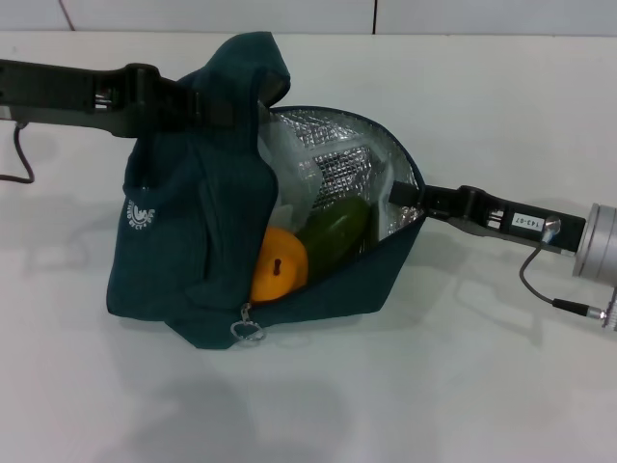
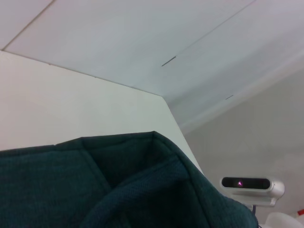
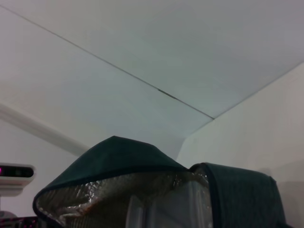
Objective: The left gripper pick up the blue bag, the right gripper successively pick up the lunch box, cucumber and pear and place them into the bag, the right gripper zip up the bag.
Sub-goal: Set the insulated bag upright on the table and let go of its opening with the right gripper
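Head view first: the blue bag sits mid-table, mouth gaping toward 3 o'clock, foil lining showing. The pear and the cucumber are already inside, with the clear lunch box tucked behind them, so by my read only the zipping is left. The left gripper comes in from 9 o'clock and is clamped on the bag's upper fabric near the handle, holding that side up. The right gripper comes in from 3 o'clock with its tip at the rim of the opening; I can't tell whether it's wide, narrow or pinching the edge.

The key bit: the zipper pull hangs at the bag's front bottom corner, around 7 o'clock from the right gripper and well apart from it (the left one is no nearer, and it's busy anyway). The zip line runs up from there toward the right gripper.

Left wrist view: just teal fabric filling the lower half, no fingers visible.

Right wrist view: foil-lined rim with the lunch box edge inside, no fingers either.
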